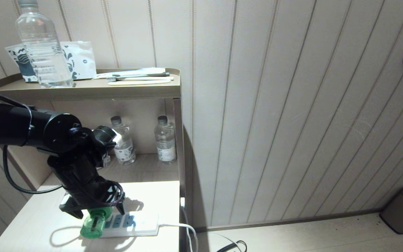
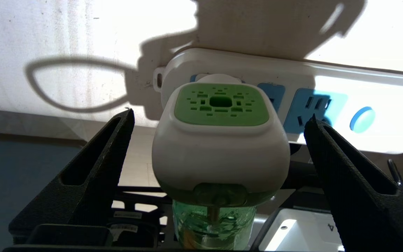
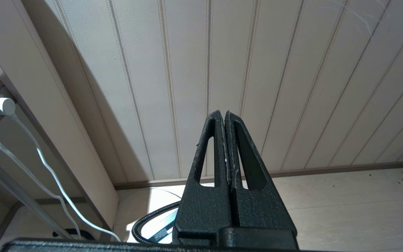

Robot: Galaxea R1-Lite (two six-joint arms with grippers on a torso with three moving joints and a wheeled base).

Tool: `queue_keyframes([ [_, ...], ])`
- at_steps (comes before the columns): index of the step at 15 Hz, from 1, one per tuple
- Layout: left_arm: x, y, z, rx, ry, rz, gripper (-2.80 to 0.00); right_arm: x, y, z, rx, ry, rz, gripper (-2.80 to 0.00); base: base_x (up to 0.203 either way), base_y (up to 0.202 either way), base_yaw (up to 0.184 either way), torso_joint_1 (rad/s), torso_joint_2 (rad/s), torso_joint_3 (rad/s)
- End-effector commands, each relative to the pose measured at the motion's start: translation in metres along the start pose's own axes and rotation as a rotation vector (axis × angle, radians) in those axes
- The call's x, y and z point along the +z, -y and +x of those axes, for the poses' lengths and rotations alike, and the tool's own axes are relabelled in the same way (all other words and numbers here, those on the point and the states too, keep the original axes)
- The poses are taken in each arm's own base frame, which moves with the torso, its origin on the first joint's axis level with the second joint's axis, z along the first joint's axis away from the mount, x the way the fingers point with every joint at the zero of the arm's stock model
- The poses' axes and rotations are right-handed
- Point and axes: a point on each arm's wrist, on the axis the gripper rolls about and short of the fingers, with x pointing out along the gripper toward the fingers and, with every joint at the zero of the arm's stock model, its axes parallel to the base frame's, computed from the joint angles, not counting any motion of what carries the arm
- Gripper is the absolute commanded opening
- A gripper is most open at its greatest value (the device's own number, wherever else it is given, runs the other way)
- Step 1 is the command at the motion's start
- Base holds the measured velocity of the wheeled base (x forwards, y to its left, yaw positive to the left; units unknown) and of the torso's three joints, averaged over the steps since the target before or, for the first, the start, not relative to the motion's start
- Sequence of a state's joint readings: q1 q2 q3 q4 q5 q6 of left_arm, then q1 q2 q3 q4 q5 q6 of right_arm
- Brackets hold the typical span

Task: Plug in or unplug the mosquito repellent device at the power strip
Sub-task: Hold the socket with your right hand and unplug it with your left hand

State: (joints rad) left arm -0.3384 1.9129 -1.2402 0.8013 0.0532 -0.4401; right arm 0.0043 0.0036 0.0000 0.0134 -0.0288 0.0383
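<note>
On the counter, the mosquito repellent device is seated in the end socket of the power strip. It is flanked by the spread fingers of the left tool, which touch nothing. The right tool is pressed together near the wall.

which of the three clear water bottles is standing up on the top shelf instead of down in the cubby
The big water bottle on the top shelf, beside the printed packets. The two smaller bottles stand side by side in the cubby below.
</note>
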Motion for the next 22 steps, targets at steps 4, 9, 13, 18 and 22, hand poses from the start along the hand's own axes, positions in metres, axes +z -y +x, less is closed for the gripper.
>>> queue_keyframes([
  [4, 0.001, 0.0, 0.002, 0.002, -0.003, -0.003, -2.8, 0.0, 0.0, 0.0, 0.0, 0.0, 0.0, -2.8, 0.0, 0.0, 0.0, 0.0, 0.0, 0.0],
  [9, 0.002, -0.001, 0.004, 0.004, -0.002, -0.007, -2.8, 0.0, 0.0, 0.0, 0.0, 0.0, 0.0, -2.8, 0.0, 0.0, 0.0, 0.0, 0.0, 0.0],
  [13, 0.001, -0.004, 0.006, 0.006, -0.008, -0.016, -2.8, 0.0, 0.0, 0.0, 0.0, 0.0, 0.0, -2.8, 0.0, 0.0, 0.0, 0.0, 0.0, 0.0],
  [18, 0.0, -0.003, -0.001, -0.015, 0.006, -0.012, -2.8, 0.0, 0.0, 0.0, 0.0, 0.0, 0.0, -2.8, 0.0, 0.0, 0.0, 0.0, 0.0, 0.0],
  [22, -0.004, -0.006, -0.009, -0.031, 0.023, -0.011, -2.8, 0.0, 0.0, 0.0, 0.0, 0.0, 0.0, -2.8, 0.0, 0.0, 0.0, 0.0, 0.0, 0.0],
])
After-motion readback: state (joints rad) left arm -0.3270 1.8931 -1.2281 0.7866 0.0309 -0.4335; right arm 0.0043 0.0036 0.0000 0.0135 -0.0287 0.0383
